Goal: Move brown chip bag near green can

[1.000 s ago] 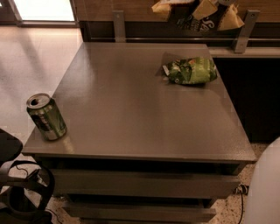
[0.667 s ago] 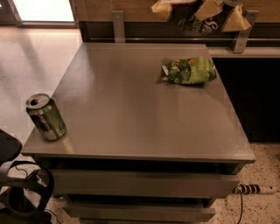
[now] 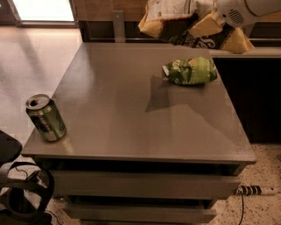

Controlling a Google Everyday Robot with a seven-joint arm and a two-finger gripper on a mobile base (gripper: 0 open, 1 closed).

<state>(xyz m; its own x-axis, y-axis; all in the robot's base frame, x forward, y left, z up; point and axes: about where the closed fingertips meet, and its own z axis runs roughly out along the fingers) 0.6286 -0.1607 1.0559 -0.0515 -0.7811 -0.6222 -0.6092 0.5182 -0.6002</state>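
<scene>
The brown chip bag [image 3: 184, 26], dark brown with yellow edges and a white label panel, hangs in the air over the table's far edge. Its shadow falls on the tabletop below. My gripper [image 3: 213, 19], at the end of the white arm [image 3: 239, 12] coming in from the top right, is shut on the bag's right part. The green can [image 3: 46, 117], with a silver opened top, stands upright at the table's front left corner, far from the bag.
A smaller bright green chip bag [image 3: 191, 70] lies at the back right of the grey table [image 3: 131, 132]. A dark counter [image 3: 246, 52] runs behind and to the right. A black object [image 3: 17, 184] with cables sits on the floor at the lower left.
The brown chip bag and the gripper have come forward over the table's far edge. The can and the green bag have not moved.
</scene>
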